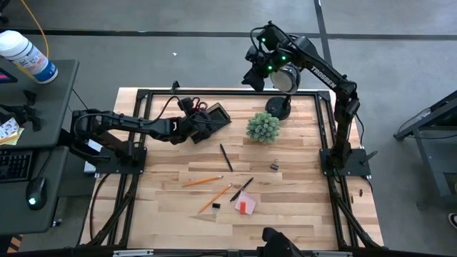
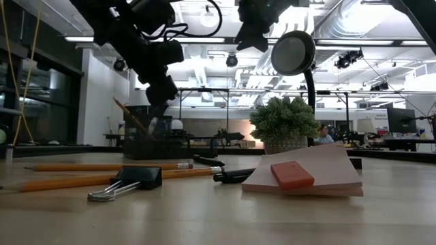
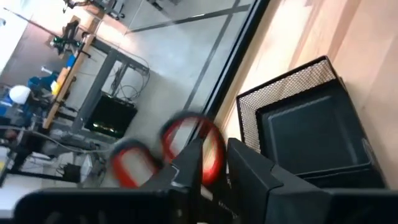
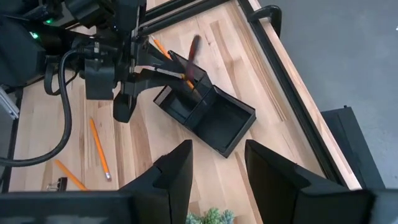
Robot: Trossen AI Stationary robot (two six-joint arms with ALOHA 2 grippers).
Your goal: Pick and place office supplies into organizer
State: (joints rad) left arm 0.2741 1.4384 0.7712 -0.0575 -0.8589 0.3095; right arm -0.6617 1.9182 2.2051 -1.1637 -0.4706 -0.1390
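Releasing the scissors [image 3: 165,152] into the organizer [image 1: 212,118] looks like the step in hand. The left gripper [image 1: 196,126] sits right over the organizer at the back left of the bench [image 1: 300,207], and the red handles show blurred just past its fingers in its wrist view. Whether those fingers are parted or pinching the scissors I cannot tell. To do it well, I would keep the gripper above the tall mesh compartment, let the blades drop inside, then lift straight up so nothing snags.

The organizer has a mesh cup with a pencil [image 4: 163,50] leaning in it and the scissors at or just above that cup, plus low open trays that seem bare.

Loose on the bench, well apart from it: a pen [image 1: 226,157], two more pencils [image 1: 201,181], a binder clip [image 1: 216,206], another pen and the pink pad [image 1: 245,205], a second clip [image 1: 274,167].

The right gripper [image 4: 216,165] hangs high behind the plant [image 1: 263,127] and lamp [image 1: 283,80], fingers spread, holding nothing
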